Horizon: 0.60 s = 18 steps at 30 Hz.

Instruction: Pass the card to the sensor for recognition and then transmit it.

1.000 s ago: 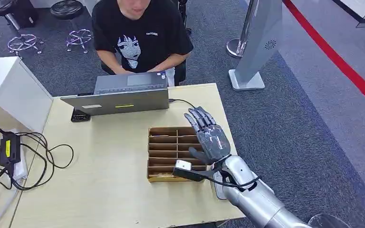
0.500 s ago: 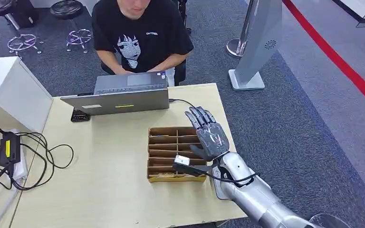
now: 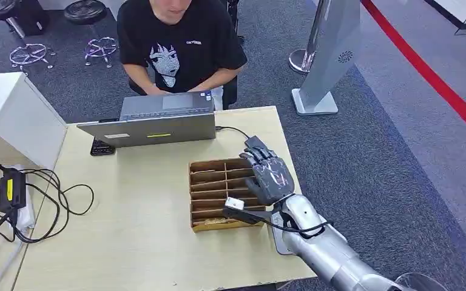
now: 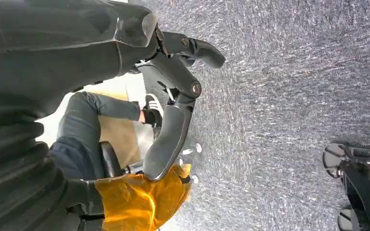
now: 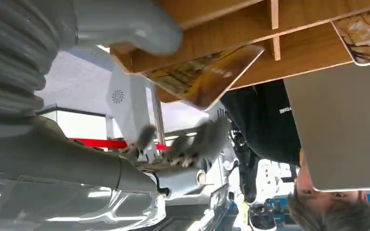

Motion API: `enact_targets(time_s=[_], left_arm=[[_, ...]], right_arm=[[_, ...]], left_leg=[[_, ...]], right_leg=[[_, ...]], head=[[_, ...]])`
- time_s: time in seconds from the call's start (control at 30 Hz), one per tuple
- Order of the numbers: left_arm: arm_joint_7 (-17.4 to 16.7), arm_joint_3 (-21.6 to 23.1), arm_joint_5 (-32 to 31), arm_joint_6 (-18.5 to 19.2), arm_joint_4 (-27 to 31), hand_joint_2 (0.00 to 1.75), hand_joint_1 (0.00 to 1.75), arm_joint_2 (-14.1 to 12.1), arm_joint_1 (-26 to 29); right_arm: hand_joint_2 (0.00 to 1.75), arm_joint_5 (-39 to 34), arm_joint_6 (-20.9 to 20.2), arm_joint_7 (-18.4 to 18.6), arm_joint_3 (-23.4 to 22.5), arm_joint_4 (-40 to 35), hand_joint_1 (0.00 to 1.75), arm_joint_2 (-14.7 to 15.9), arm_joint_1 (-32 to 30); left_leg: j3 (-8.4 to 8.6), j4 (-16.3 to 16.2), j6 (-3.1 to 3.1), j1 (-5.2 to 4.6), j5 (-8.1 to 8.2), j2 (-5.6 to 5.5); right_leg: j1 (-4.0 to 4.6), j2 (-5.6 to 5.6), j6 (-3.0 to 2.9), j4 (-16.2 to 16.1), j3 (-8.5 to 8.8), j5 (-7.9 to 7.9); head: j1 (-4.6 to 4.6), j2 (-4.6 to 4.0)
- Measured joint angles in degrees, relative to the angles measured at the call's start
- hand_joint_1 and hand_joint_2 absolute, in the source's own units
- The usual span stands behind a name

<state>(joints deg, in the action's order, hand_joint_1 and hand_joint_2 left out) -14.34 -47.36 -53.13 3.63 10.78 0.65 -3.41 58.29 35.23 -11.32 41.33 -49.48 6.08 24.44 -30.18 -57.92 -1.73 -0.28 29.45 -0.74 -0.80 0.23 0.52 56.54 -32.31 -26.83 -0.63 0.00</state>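
- We can read no writing on the card (image 5: 207, 72); its face carries a yellow-brown printed picture.
- The card leans tilted in a compartment of the wooden divided tray (image 3: 209, 188) on the desk (image 3: 133, 242).
- Our right hand (image 3: 269, 173) hovers at the tray's 3 o'clock edge, fingers curling, grasping nothing.
- Our left hand (image 4: 173, 96) hangs over carpet, fingers apart, holding nothing.

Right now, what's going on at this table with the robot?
The robot's right hand is over the right side of a wooden divided tray on the table, its fingers curling down toward the slots. It holds nothing yet. Cards lie in the tray, one seen close to the thumb in the right wrist view. The left hand hangs beside the robot, over the carpet. Across the table a person sits behind a laptop.
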Motion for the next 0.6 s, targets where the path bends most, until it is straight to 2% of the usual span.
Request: enact_targets(time_s=[0.07,0.6], left_arm=[[0.00,0.00,0.00,0.00,0.00,1.75,0.00,-0.02,0.01],[0.00,-0.13,-0.52,0.00,0.00,1.75,0.00,-0.02,-0.01]], right_arm=[[1.75,0.00,0.00,0.00,-0.07,0.13,1.69,0.00,0.00],[1.75,-0.11,-0.02,-0.22,-0.63,0.28,1.73,-0.07,-0.03]], left_leg=[[0.00,0.00,0.00,0.00,0.00,0.00],[0.00,0.00,0.00,0.00,0.00,0.00]], right_leg=[[0.00,0.00,0.00,0.00,0.00,0.00],[0.00,0.00,0.00,0.00,0.00,0.00]], head=[[0.00,0.00],[0.02,0.00]])
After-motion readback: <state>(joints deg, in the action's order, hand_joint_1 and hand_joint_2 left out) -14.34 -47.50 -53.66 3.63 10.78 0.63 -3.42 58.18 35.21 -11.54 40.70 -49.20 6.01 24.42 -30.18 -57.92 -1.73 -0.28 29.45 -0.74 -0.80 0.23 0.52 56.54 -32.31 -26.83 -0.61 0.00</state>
